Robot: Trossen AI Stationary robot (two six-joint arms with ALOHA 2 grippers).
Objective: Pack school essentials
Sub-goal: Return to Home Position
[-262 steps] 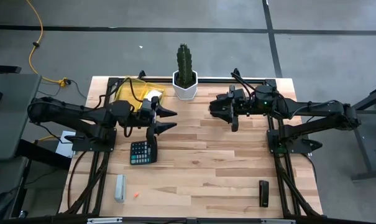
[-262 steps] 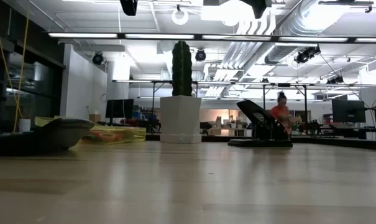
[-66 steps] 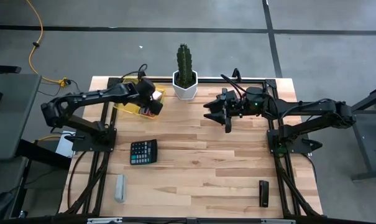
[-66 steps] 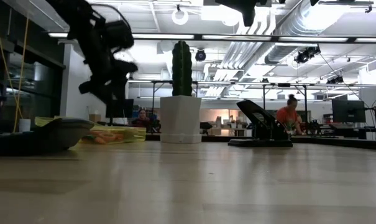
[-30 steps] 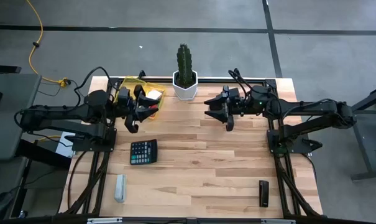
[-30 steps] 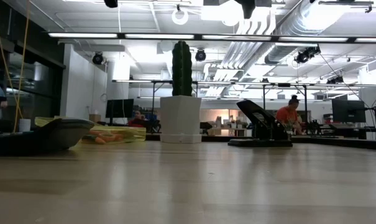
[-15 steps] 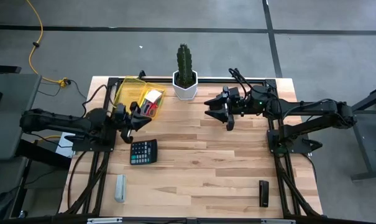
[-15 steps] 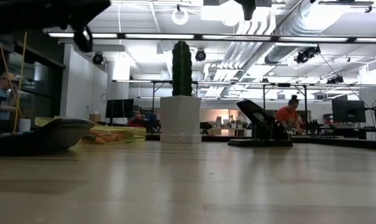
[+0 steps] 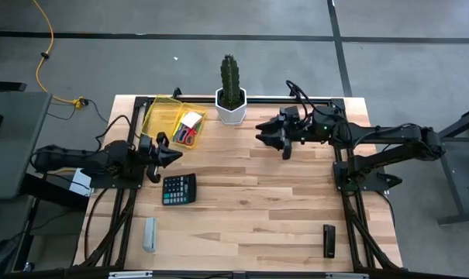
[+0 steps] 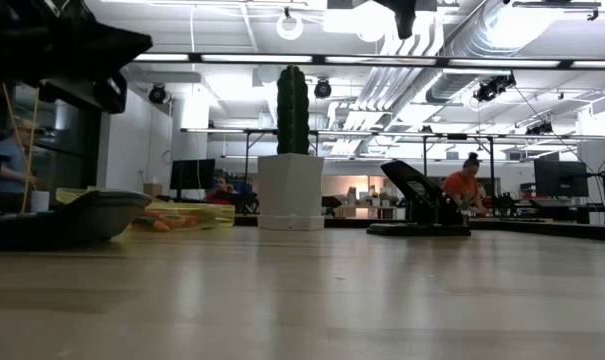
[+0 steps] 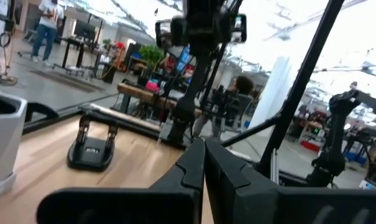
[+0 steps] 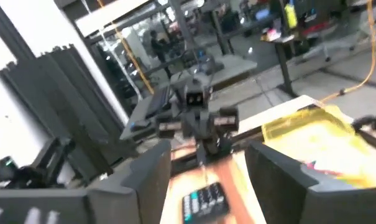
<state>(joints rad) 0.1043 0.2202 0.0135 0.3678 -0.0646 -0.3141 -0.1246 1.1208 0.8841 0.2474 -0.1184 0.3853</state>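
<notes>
Now at the homing step, by my reading. Left hand (image 9: 170, 155) hovers over the bench (image 9: 257, 201), fingers pressed together, nothing between them. Yellow supply box (image 9: 153, 116) lies just beyond that hand toward the far edge, its long axis slanting across the bench. Red-handled scissors (image 9: 186, 136) lie inside it. Black calculator (image 9: 177, 188) sits on the hand's near side. Right hand (image 9: 259, 132) hovers well apart from the box, fingers spread, empty. Judgement: the left arm is nearer for any further reach to the box.
</notes>
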